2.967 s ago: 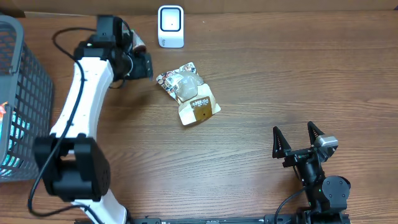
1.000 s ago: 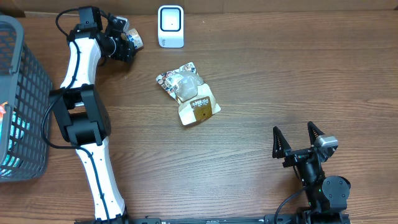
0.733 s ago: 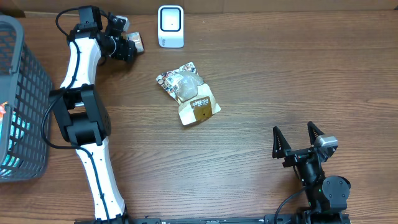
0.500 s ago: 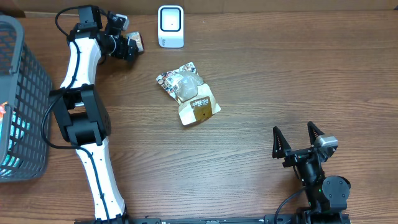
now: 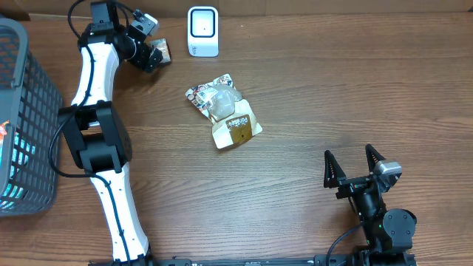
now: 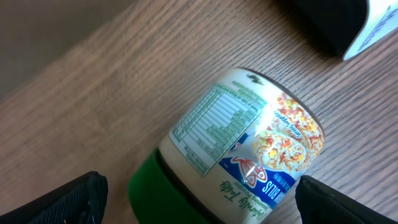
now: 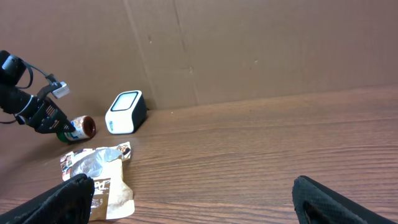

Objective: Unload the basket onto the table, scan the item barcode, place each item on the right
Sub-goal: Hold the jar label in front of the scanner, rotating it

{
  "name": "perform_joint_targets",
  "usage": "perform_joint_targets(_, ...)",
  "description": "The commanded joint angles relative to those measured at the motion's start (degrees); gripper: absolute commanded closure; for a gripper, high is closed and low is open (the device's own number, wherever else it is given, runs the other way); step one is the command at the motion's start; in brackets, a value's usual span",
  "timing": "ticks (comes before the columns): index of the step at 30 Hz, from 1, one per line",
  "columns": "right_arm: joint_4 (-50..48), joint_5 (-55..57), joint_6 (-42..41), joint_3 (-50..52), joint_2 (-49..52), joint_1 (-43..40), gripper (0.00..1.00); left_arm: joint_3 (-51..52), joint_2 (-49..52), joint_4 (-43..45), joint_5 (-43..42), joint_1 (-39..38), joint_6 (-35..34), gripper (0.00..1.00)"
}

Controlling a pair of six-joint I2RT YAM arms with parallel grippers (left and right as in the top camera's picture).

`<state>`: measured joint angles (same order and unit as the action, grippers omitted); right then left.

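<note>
- The jar (image 6: pixel 242 149) lies on its side on the table (image 5: pixel 332 81), at 8 o'clock of the scanner (image 5: pixel 202 31);
- the left gripper (image 6: pixel 208 196) straddles it, jaws spread wide, holding nothing;
- a snack pouch (image 5: pixel 223 112) lies at 5 o'clock of the jar;
- the right gripper (image 5: pixel 348 157), at the table's 5 o'clock, gapes empty.

Table (image 5: pixel 310 96) bears scanner (image 5: pixel 202 31), jar (image 5: pixel 160 51) (toppled), pouch (image 5: pixel 224 111).
</note>
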<state>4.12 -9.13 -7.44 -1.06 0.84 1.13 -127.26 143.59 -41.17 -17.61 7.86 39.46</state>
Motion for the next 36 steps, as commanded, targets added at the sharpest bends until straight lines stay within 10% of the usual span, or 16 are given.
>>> perform_joint_targets(1, -0.2, 0.0, 0.0, 0.6, -0.7, -0.1, 0.0, -1.4, -1.4, 1.4, 0.1, -0.7, 9.6, 0.02)
perform_joint_targets(23, -0.2, 0.1, 0.0, 0.6, -0.7, -0.1, 0.0, 1.4, 4.1, 5.4, -1.9, -1.2, 14.7, 0.04)
perform_joint_targets(36, -0.2, 0.1, 0.0, 0.6, -0.7, -0.1, 0.0, 1.4, 4.3, -0.1, -1.9, -1.6, 10.0, 0.34)
